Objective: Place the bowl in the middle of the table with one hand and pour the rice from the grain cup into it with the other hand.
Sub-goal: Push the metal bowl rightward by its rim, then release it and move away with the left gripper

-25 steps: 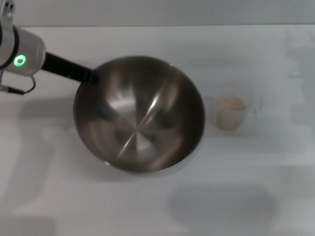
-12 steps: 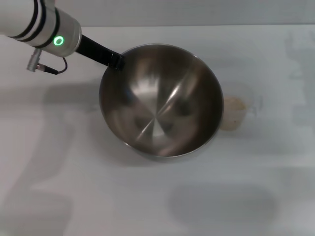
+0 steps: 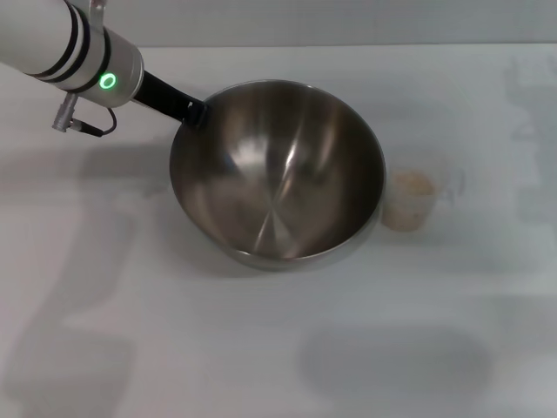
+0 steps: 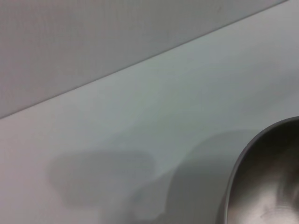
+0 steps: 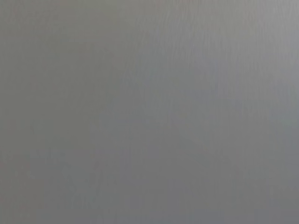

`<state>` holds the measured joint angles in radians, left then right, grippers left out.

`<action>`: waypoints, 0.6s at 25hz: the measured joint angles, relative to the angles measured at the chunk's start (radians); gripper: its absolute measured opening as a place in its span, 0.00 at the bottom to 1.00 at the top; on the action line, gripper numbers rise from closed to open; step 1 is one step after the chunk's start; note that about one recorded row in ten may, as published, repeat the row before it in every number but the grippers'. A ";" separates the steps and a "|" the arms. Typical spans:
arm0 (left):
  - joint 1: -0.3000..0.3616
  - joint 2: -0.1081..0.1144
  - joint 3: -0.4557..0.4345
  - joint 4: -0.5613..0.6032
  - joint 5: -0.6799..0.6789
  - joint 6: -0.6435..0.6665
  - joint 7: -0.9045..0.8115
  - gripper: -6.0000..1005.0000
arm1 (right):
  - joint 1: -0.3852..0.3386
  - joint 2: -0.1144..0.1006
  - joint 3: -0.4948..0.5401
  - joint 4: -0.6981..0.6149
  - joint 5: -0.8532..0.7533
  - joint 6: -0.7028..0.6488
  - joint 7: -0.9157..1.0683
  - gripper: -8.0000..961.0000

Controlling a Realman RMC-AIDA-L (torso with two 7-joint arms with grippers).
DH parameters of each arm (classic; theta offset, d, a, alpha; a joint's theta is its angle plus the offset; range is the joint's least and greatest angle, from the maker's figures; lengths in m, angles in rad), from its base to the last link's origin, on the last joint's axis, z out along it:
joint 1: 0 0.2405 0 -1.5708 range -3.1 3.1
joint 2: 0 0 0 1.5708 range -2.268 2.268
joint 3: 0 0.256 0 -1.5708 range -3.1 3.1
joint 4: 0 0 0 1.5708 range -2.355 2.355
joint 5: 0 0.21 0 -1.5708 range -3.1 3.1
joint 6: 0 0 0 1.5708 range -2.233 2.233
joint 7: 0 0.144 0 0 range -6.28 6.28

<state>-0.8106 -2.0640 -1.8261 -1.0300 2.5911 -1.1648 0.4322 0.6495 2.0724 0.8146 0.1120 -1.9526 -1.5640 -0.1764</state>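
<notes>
The left gripper (image 3: 193, 111) is meeting the rim of the bowl (image 3: 277, 170), and its fingers are hiding there, so their grip is not showing. The left arm (image 3: 61, 48) is running off the top corner of the head view. In the left wrist view, only a slice of the bowl (image 4: 266, 182) is showing; the edge is cutting off the rest. The cup (image 3: 409, 200) is looking faint, and the rice (image 3: 412, 184) is too small to pick out grains. The right wrist view is showing only blank grey.
</notes>
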 joint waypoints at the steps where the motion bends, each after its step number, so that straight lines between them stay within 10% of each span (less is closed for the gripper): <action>1: 0.000 0.001 -0.016 0.001 -0.003 0.002 0.000 0.05 | 0.001 0.000 0.000 0.000 0.000 0.000 0.000 0.58; 15: 0.037 0.001 -0.049 -0.080 -0.011 -0.011 0.002 0.26 | 0.006 0.000 0.000 0.000 0.000 0.000 0.000 0.58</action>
<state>-0.7740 -2.0625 -1.8754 -1.1101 2.5799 -1.1757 0.4337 0.6551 2.0724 0.8146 0.1123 -1.9530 -1.5636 -0.1764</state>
